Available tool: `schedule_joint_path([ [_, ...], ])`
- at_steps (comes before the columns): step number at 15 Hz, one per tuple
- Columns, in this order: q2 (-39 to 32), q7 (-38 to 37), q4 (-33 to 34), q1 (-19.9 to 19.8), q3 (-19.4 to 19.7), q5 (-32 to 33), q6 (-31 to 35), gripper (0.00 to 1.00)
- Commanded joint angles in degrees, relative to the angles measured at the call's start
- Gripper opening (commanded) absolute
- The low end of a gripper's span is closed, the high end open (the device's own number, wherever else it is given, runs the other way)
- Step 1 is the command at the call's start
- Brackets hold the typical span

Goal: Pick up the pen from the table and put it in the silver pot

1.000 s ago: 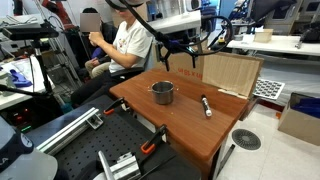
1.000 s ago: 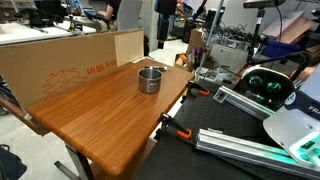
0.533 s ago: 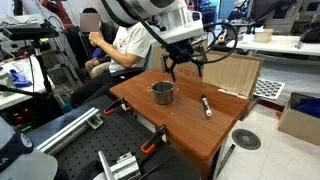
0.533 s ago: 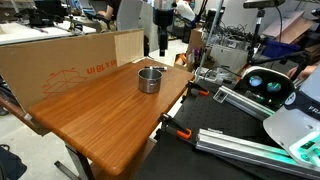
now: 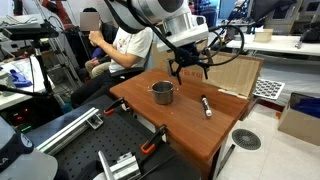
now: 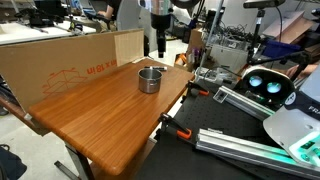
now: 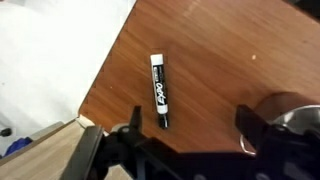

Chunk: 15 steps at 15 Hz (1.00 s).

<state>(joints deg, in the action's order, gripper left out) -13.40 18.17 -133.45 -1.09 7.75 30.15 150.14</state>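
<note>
The table (image 5: 185, 125) is shown in both exterior views, with the silver pot (image 5: 162, 92) stood on it. The gripper (image 5: 190, 72) is held above the wood, jaws spread apart and nothing gripped. The pen (image 5: 206, 105) is laid flat on the tabletop at about 3 o'clock from the pot — untouched.

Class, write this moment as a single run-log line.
stage: pre-grasp | gripper: open, empty, above table | pen: flat on table, untouched | pot: upright, apart from pen
</note>
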Motion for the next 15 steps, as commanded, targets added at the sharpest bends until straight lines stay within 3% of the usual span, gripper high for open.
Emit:
schedule_joint_path([
  [1,0.05,-0.13,0.09,-0.91,-0.92,0.23,-0.23,1.0],
  [9,-0.3,-0.02,0.45,-1.0,-0.89,0.12,-0.45,1.0],
  [15,-2.17,6.23,1.24,-3.69,-1.56,-2.37,0.42,1.0],
])
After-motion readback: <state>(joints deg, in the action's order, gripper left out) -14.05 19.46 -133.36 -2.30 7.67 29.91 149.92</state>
